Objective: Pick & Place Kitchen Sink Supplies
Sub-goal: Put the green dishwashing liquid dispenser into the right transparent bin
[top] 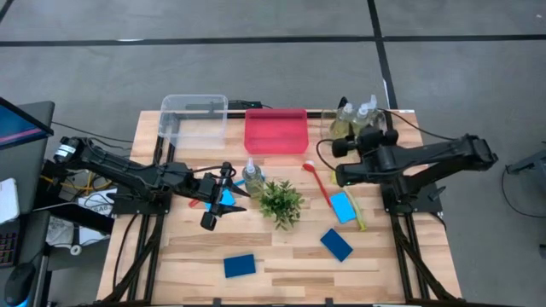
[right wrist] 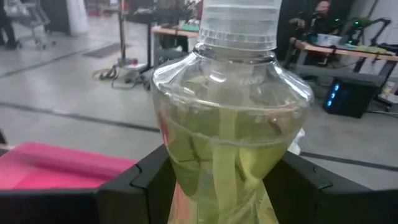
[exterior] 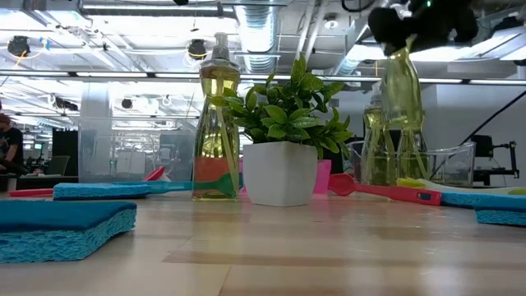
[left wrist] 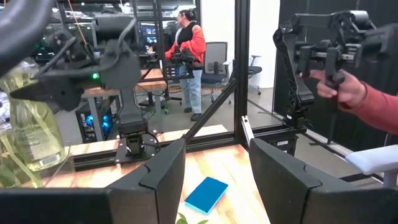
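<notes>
The right gripper (right wrist: pixel 224 186) has its jaws pressed against the narrow waist of a soap bottle (right wrist: pixel 230 134), one dark finger on either side, so the bottle hangs upright with its yellow-green liquid level; from the low view it looks lifted clear of the table, up at about two o'clock on the tabletop, beside two more bottles (top: pixel 344 119) near the back edge. I take the waist grip as the safest choice, since the flared shoulder above cannot slip down through the fingers. The left gripper (top: pixel 223 194) sits at about nine o'clock from the little potted plant (top: pixel 281 201), jaws spread with nothing between them, waiting just beside another bottle (top: pixel 252 174) and over a blue sponge (top: pixel 227 197). Around the plant the rest lies scattered: a red brush (top: pixel 319 182) at about one o'clock, a sponge (top: pixel 342 205) and a yellow brush (top: pixel 356 212) at three, two more sponges (top: pixel 337 244) (top: pixel 240 265) toward five and seven. At twelve o'clock stands the pink bin (top: pixel 275 147) and at about half past ten the clear bin (top: pixel 169 117), neither showing anything inside, and I judge the lifted bottle is bound for one of them. The table (top: pixel 290 256) is pale wooden planking on a black frame. Beyond it the room is a busy workshop, with a person in a red jacket (left wrist: pixel 188 46) standing among desks.
</notes>
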Robot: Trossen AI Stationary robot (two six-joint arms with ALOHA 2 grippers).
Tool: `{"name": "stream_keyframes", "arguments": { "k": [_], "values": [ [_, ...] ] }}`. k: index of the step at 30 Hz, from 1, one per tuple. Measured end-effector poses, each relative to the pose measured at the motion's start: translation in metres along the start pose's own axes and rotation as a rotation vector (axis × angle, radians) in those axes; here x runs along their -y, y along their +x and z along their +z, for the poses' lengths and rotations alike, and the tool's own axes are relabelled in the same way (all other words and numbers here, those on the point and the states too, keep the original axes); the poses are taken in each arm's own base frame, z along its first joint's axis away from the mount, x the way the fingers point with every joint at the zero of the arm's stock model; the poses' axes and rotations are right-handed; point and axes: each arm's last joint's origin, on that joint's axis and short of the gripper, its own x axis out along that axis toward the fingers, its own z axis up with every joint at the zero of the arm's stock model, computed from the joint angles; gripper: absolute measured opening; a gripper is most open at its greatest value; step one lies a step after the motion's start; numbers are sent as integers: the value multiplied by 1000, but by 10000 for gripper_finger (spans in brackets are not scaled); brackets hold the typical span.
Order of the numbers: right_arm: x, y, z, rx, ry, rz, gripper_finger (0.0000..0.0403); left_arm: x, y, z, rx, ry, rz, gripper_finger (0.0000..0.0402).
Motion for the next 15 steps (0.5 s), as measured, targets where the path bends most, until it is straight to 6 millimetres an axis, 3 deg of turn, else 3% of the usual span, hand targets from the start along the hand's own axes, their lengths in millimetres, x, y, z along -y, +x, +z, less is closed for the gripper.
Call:
{"name": "stream_keyframes", "arguments": {
  "k": [8, 15],
  "values": [
    [4, 9, -35, 61, 59, -49, 201, 0, 0, 0, 0, 0, 0, 181],
    [2, 15, -51, 99, 100, -73, 201, 0, 0, 0, 0, 0, 0, 181]
  ]
}}
